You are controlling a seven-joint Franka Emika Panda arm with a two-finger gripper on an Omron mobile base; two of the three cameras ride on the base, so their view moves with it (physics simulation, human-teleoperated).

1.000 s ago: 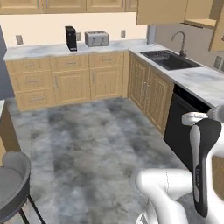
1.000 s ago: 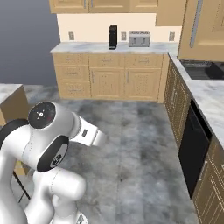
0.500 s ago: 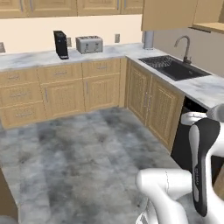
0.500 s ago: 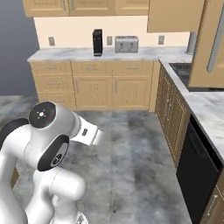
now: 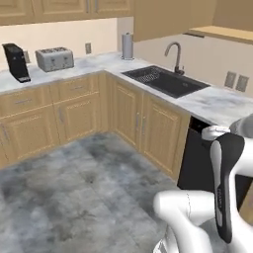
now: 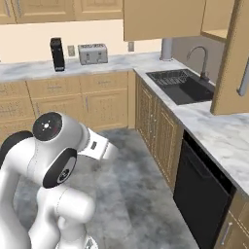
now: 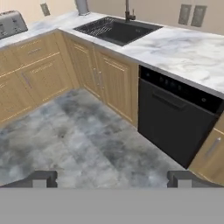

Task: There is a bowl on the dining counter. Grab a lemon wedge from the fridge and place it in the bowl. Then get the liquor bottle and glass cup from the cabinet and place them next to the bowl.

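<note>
Your gripper (image 7: 112, 179) hangs over bare floor with its two dark fingertips (image 7: 40, 178) spread wide apart and nothing between them. Through the hand view you look down on the mottled grey stone floor (image 7: 78, 140), with the black dishwasher (image 7: 175, 118) just ahead to the right, set under the marble counter (image 7: 183, 52). Beside the dishwasher run light wood base cabinets (image 7: 109, 78) that turn the corner toward the back wall. The black sink (image 7: 113, 29) is sunk in the counter further along, with its curved faucet (image 5: 174, 55) behind it and a paper towel roll (image 5: 127, 45) standing upright near the corner. On the back stretch of counter you can see a silver toaster (image 5: 53, 58) and, just beside it on the left, a black coffee machine (image 5: 16, 62); the two stand close but apart. Of the task's things, the wall cabinet (image 6: 163, 18) is the one you have in sight: it hangs above the sink side of the counter, light tan, and in the right base view a wooden door (image 6: 233, 63) with a metal handle stands swung out at the right edge. In the left base view its open wooden shelf (image 5: 220, 32) shows at the upper right, too edge-on to tell what sits on it.
</note>
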